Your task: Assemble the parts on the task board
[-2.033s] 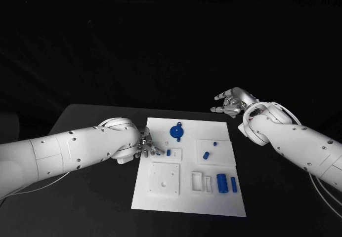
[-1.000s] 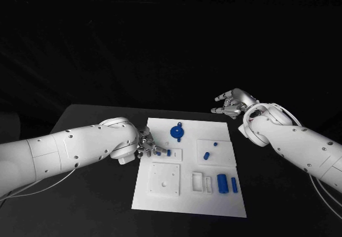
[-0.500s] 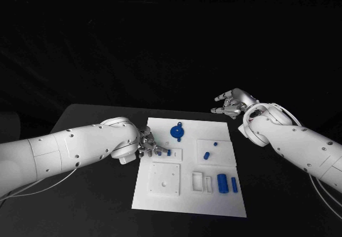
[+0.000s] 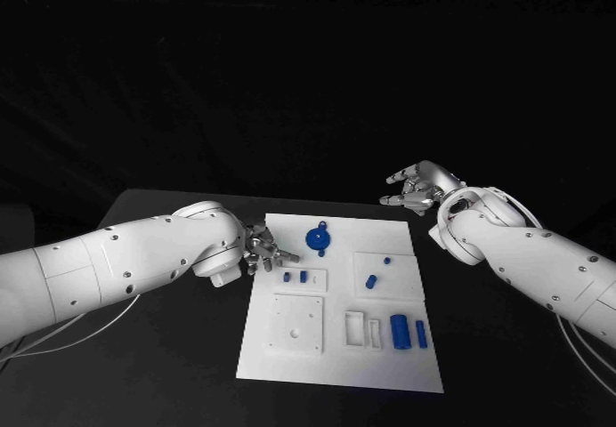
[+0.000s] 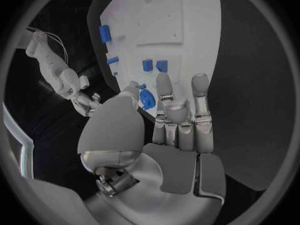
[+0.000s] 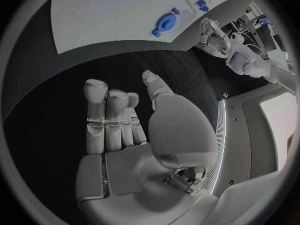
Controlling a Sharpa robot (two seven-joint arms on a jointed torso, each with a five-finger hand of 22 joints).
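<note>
Hovering at the task board's (image 4: 336,356) left edge, left hand (image 4: 263,252) has fingers (image 5: 200,90) spread, holding nothing, just beside two small blue parts (image 4: 294,277). Right hand (image 4: 413,189) is raised beyond board's far right corner, fingers apart, empty. Board sits mid desk (image 4: 154,356); round blue part (image 4: 317,237) near its far end.

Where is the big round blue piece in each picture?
Head view: the round blue piece lies near the far end of the white task board, just right of the left hand.
Left wrist view: the round blue piece peeks out between the thumb and the other fingers.
Right wrist view: it lies near the board's edge, beyond the fingertips.
Shared landmark: the white task board.
</note>
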